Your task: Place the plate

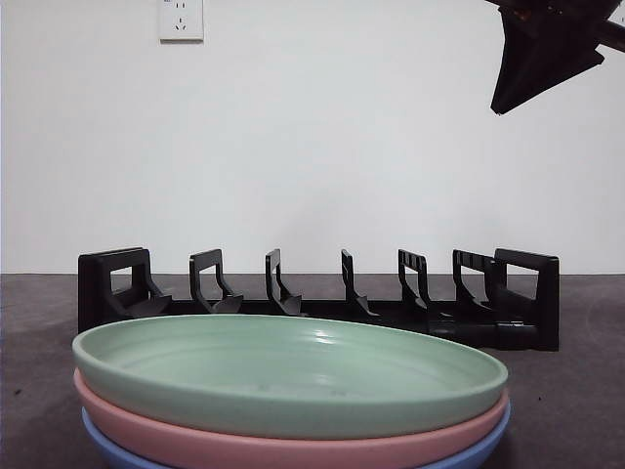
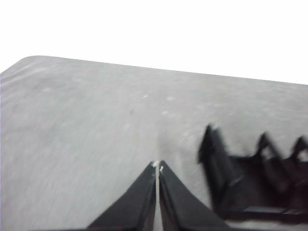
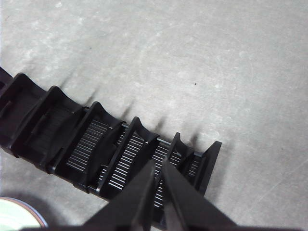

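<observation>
Grey matte tabletop under a blank white wall, and my pale green shallow plastic plate (image 1: 293, 376) lies flat, rim up, topping a pink plate (image 1: 293, 445) and a blue plate (image 1: 488, 435), just in front of the black slotted dish rack (image 1: 322, 303). It looks light, stiff, a bit slick; I'd pinch its thin rim. Round, so no long axis. My right gripper (image 3: 158, 166) hangs over the rack, jaws together; my left gripper (image 2: 158, 166), also closed, is moving beside the rack's end.

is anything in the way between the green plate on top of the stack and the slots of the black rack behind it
Nothing visible. The green plate tops the stack, over a pink plate and a blue plate. Only bare table lies between it and the empty black rack. The right gripper hangs above the rack; the left gripper is moving, off to the side.
</observation>
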`<act>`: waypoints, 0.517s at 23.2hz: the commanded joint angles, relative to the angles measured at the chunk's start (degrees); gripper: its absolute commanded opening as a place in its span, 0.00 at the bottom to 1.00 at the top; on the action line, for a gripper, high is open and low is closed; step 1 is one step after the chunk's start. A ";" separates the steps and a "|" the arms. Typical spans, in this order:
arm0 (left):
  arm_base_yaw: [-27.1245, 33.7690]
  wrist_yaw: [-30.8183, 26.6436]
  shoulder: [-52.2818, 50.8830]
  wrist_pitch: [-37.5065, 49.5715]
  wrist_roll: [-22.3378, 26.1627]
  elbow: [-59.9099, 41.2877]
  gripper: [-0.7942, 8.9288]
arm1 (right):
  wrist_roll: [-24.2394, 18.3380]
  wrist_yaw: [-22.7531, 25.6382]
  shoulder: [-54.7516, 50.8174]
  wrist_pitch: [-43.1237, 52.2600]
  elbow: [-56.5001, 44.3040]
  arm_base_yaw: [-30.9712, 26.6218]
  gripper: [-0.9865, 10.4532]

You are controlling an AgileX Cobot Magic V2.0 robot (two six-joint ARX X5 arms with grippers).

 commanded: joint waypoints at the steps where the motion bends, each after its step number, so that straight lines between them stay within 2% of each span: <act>1: 1.18 0.04 -6.49 0.83 0.81 -6.82 0.09 | -0.39 -0.15 0.50 0.33 1.03 0.28 0.11; 5: 2.84 0.04 -11.21 3.10 0.83 -13.16 0.09 | -0.39 -0.17 0.50 0.33 1.03 0.28 0.11; 12: 3.37 0.04 -11.10 2.01 0.70 -12.96 0.09 | -0.39 -0.04 0.50 0.33 1.03 0.28 0.11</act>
